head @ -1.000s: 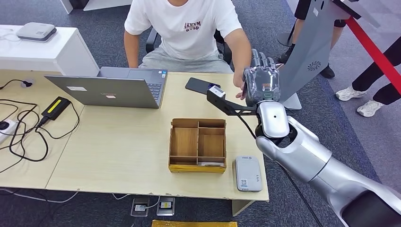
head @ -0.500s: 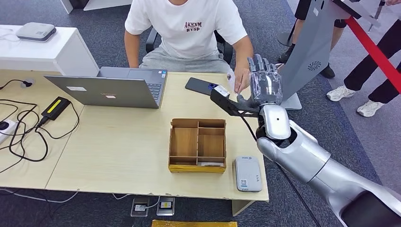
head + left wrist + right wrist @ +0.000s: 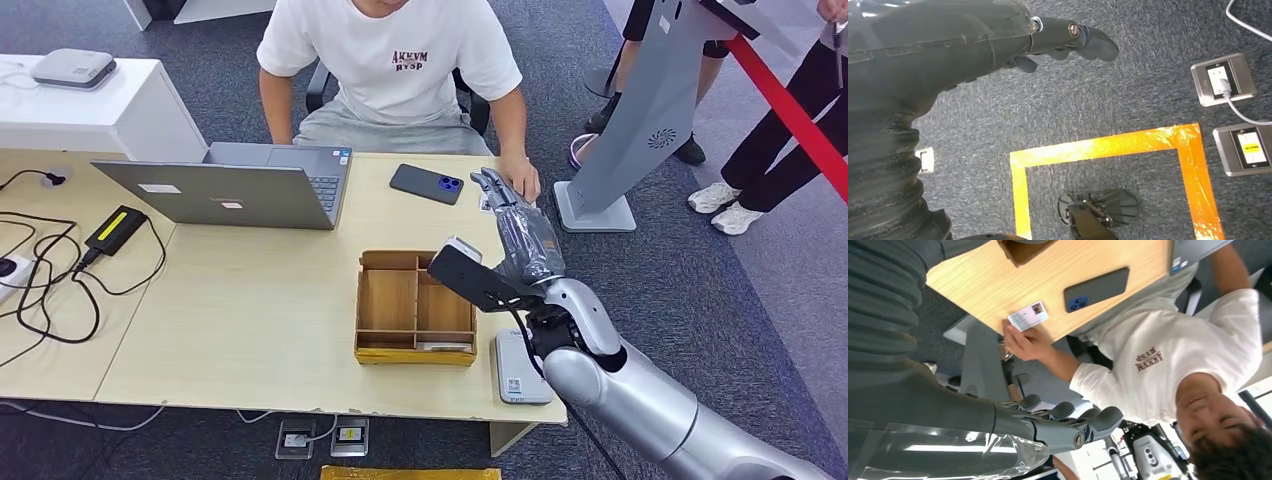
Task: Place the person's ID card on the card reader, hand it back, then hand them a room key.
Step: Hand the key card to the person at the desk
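Right robot hand (image 3: 522,236): held empty above the bench (image 3: 250,300), fingers extended and apart.
Left robot hand (image 3: 998,35): hung over the floor, nothing held.
ID card (image 3: 1027,316): laid on the bench edge under the person's hand (image 3: 1029,342).
Card reader (image 3: 523,368): set beside the wooden organizer (image 3: 417,308).

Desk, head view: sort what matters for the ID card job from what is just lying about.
Job:
ID card, under the person's hand
card reader at the desk's near edge
wooden organiser, a card in its front slot
right hand, holding nothing

Lying about:
phone
laptop
charger and cables
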You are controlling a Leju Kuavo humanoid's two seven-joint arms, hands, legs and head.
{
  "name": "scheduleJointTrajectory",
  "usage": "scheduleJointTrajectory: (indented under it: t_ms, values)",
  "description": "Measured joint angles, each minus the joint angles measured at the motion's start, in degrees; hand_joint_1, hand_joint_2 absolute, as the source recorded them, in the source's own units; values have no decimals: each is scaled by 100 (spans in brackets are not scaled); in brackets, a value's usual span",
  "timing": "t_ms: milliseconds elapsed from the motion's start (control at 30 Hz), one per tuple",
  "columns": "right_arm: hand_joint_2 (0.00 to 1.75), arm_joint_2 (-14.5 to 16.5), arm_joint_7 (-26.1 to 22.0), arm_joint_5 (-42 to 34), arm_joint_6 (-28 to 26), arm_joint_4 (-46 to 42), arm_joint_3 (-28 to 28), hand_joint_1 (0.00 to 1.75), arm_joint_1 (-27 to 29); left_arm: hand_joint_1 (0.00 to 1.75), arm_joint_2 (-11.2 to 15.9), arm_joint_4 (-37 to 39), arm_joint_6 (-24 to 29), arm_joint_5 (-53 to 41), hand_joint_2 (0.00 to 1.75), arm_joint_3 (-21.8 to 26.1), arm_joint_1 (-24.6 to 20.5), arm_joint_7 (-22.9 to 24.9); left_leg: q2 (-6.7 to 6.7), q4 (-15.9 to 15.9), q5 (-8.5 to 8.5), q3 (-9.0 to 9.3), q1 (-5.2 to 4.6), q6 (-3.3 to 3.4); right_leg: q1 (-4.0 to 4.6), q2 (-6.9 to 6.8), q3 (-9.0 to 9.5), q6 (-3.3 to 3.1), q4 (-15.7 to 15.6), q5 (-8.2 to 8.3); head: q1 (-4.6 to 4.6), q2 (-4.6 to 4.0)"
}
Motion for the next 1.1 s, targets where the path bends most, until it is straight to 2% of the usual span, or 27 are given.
scheduleJointTrajectory:
  t_ms: [300, 567, 1100]
  values:
    - [175, -143, -394, 280, 310, -933, -133, 0, 1092, 0, -5, 70, 0, 65, 175, 16, 87, -196, 6, 0, 0, 3, 2, 0, 2, 2, 4, 0, -2, 0, 0, 0]
    - [175, -197, -349, 693, 641, -1354, -243, 0, 1824, 0, -10, 107, 0, 29, 175, 21, 108, -193, 5, -1, 0, 3, 2, 0, 2, 3, 4, 0, -2, 0, -1, 0]
    - [175, -258, 133, 1661, 1369, -1532, -238, 0, 2025, 0, -10, 112, 2, 12, 175, 21, 108, -182, 5, -1, 0, 2, 2, 0, 2, 5, 4, 0, -2, 0, 0, 0]
